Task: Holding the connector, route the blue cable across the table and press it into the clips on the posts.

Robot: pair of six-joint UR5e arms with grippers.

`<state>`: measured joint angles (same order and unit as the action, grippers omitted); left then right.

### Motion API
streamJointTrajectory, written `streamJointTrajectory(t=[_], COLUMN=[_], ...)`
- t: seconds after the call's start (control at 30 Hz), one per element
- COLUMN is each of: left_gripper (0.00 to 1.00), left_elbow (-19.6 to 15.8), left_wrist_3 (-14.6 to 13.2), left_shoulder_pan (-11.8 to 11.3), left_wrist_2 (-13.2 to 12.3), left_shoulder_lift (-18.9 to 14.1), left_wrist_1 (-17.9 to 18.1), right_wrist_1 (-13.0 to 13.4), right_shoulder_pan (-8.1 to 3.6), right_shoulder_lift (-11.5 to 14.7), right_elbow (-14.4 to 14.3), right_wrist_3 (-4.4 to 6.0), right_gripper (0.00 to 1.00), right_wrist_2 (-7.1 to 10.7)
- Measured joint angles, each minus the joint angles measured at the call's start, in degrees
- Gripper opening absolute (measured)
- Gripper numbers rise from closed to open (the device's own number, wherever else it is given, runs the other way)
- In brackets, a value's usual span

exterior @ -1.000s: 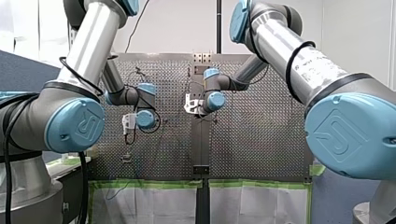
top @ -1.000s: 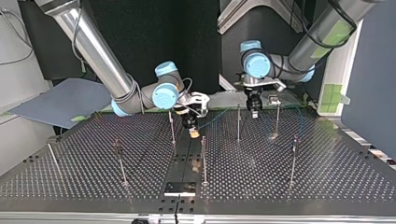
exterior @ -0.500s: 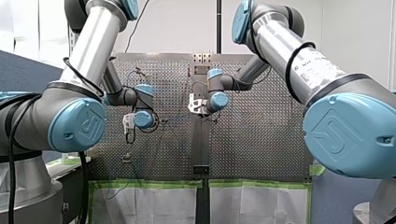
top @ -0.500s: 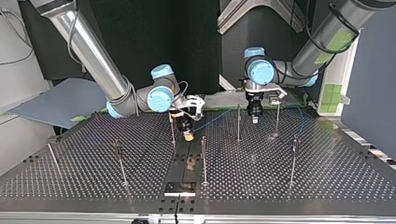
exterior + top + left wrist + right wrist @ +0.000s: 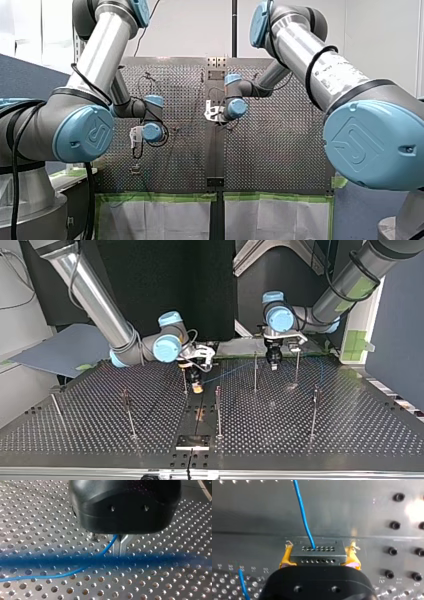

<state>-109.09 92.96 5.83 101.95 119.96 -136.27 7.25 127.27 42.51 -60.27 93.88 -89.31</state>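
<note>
- My right jaws are clamped on the connector (image 5: 318, 552), with a yellow pad (image 5: 286, 559) on each end. The blue cable (image 5: 303, 512) leaves the face that points away from the jaws. The pads look frayed, so a sideways pull could twist the block in the grip.
- My left jaws are drawn together, and the cable runs up into them from the bench (image 5: 37, 510); they seem to pinch it. If they grip too hard the cable cannot slide, so the span between the arms would go tight and drag on the connector.
- In the top view the connector hangs just beside a post (image 5: 185, 381), left of centre. A small drift would knock it.
- The cable runs right toward another post (image 5: 255, 372). I cannot tell whether it sits in a clip, and a push at the wrong height would miss.
- The slack lying on the bench may snag.
</note>
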Motion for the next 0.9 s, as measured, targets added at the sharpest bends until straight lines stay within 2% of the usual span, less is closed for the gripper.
streamJointTrajectory(t=[0.13, 0.17, 0.23, 0.27, 0.3, 0.33, 0.37, 0.4, 0.43, 0.7, 0.9], left_gripper=[0.02, 0.08, 0.08, 0.46, 0.46, 0.69, 0.87, 0.87, 1.00, 1.00, 1.00], left_elbow=[1.3, 1.6, 1.9, 2.0, 2.1, 2.1, 2.2, 2.2, 2.2, 2.2, 1.6], left_wrist_3=[0.1, 0.3, 0.5, 0.7, 0.8, 0.9, 1.0, 1.0, 1.1, 0.6, 0.7], left_shoulder_pan=[-0.1, -0.2, -0.2, -0.2, -0.3, -0.2, -0.2, -0.2, -0.1, 0.3, 1.5], left_wrist_2=[0.0, 0.0, 0.1, 0.1, 0.3, 0.5, 0.9, 1.3, 1.6, 5.4, 7.9], left_shoulder_lift=[0.0, 0.0, 0.0, 0.0, 0.0, 0.0, 0.0, 0.0, 0.0, -0.4, -2.1], left_wrist_1=[-0.6, -0.8, -0.9, -1.0, -1.0, -1.1, -1.3, -1.5, -1.8, -5.3, -8.4], right_wrist_1=[0.0, 0.0, 0.1, 0.1, 0.1, 0.1, 0.1, 0.1, 0.1, 0.0, 0.0], right_shoulder_pan=[-0.31, -0.34, -0.36, -0.36, -0.37, -0.38, -0.38, -0.39, -0.38, 0.14, 0.79], right_shoulder_lift=[0.0, 0.0, 0.0, 0.0, 0.0, 0.0, 0.0, 0.0, 0.0, 0.0, 0.0], right_elbow=[0.1, 0.2, 0.3, 0.4, 0.5, 0.5, 0.5, 0.6, 0.6, 0.6, 0.6], right_wrist_3=[-0.03, -0.05, -0.10, -0.12, -0.16, -0.19, -0.22, -0.25, -0.28, -0.54, -0.68], right_gripper=[0.00, 0.00, 0.00, 0.00, 0.00, 0.00, 0.00, 0.00, 0.00, 0.00, 0.00], right_wrist_2=[0.10, 0.13, 0.19, 0.22, 0.26, 0.29, 0.31, 0.33, 0.33, 0.35, 0.36])
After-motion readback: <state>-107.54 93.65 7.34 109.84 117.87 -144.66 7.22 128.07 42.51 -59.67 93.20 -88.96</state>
